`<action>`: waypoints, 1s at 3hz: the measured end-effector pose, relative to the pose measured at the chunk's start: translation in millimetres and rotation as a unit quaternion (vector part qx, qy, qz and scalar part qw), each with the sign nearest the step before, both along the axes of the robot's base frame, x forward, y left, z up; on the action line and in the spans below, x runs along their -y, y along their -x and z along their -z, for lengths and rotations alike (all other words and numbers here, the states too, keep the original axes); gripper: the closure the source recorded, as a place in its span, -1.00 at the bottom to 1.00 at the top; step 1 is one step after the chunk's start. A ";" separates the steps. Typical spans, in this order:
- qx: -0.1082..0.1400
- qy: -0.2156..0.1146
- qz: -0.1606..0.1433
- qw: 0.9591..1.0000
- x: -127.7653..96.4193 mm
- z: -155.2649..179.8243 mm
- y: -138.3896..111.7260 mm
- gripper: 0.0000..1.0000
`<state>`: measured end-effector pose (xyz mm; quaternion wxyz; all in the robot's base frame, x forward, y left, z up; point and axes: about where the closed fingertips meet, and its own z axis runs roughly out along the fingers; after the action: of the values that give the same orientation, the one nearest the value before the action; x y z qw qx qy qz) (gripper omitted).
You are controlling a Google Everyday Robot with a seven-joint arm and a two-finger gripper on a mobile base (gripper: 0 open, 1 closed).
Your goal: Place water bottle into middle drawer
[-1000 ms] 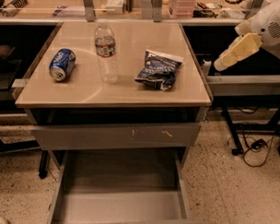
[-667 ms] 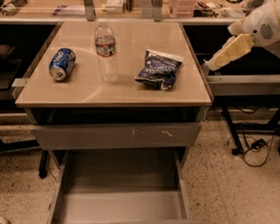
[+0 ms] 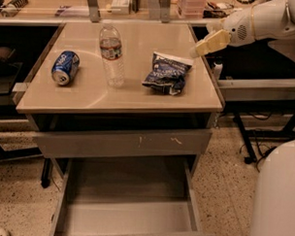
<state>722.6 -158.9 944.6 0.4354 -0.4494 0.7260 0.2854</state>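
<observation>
The water bottle (image 3: 112, 55) stands upright mid-table, a blue soda can (image 3: 65, 67) lies on its side at its 9 o'clock, a crumpled snack bag (image 3: 166, 73) sits at 3 o'clock, the gripper (image 3: 208, 44) hovers at 2 o'clock by the table (image 3: 114, 98) edge, and the middle drawer (image 3: 129, 219) gapes open at 6 o'clock.
</observation>
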 end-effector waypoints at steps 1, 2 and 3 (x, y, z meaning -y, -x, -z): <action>0.000 0.000 0.000 1.000 -0.2 0.1 0.0 -1.00; 0.017 -0.008 -0.032 0.999 -21.7 -3.4 1.8 -1.00; 0.023 -0.019 -0.085 0.996 -60.2 1.7 11.0 -1.00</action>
<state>711.6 -98.7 942.8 0.4340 -0.5077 0.6695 0.3249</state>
